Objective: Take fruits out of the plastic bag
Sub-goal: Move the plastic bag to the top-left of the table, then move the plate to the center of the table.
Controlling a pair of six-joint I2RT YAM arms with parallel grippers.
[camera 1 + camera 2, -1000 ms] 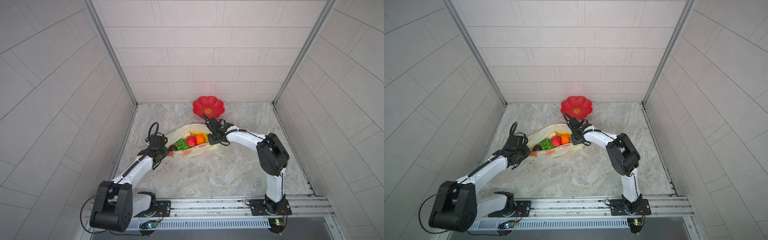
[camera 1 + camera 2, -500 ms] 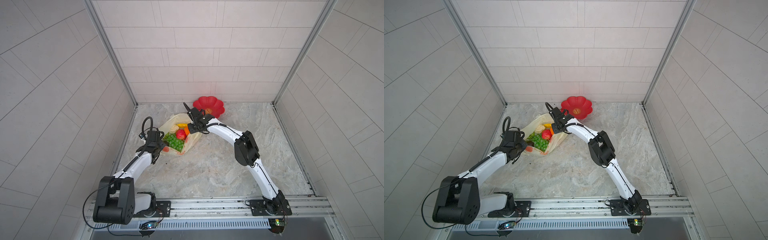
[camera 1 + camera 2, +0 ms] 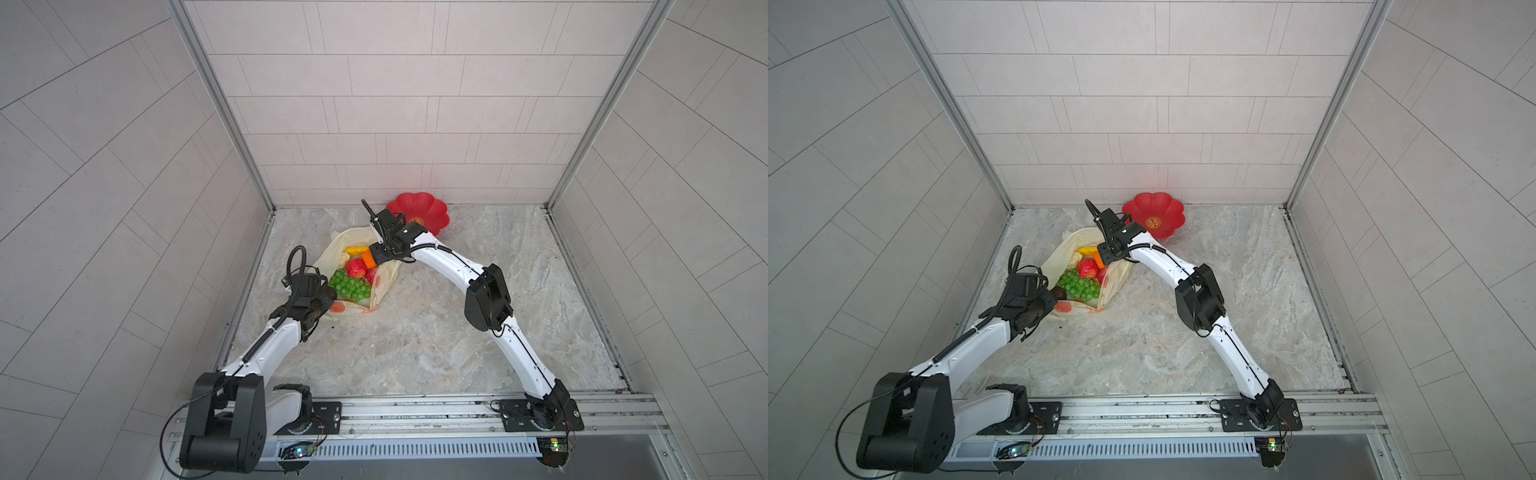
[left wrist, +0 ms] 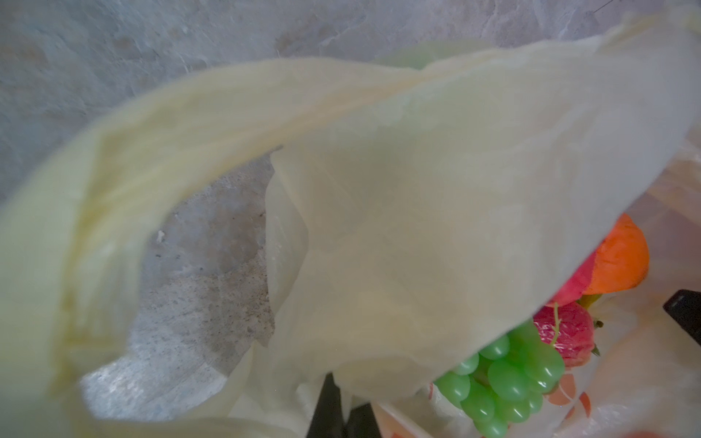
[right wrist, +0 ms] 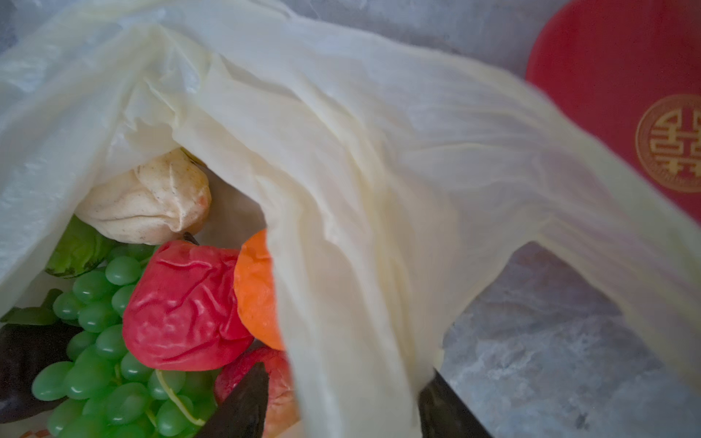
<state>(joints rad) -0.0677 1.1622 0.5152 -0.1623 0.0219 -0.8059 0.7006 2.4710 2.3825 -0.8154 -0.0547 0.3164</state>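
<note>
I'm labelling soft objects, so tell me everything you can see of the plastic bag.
The plastic bag is thin, translucent, pale-yellow crinkled film with orange prints. It rests on the stone-look floor, mouth gaping, with the fruits inside. The left gripper is shut on film beside one loop handle; the right gripper is open, its fingers either side of the film by the other handle.
</note>
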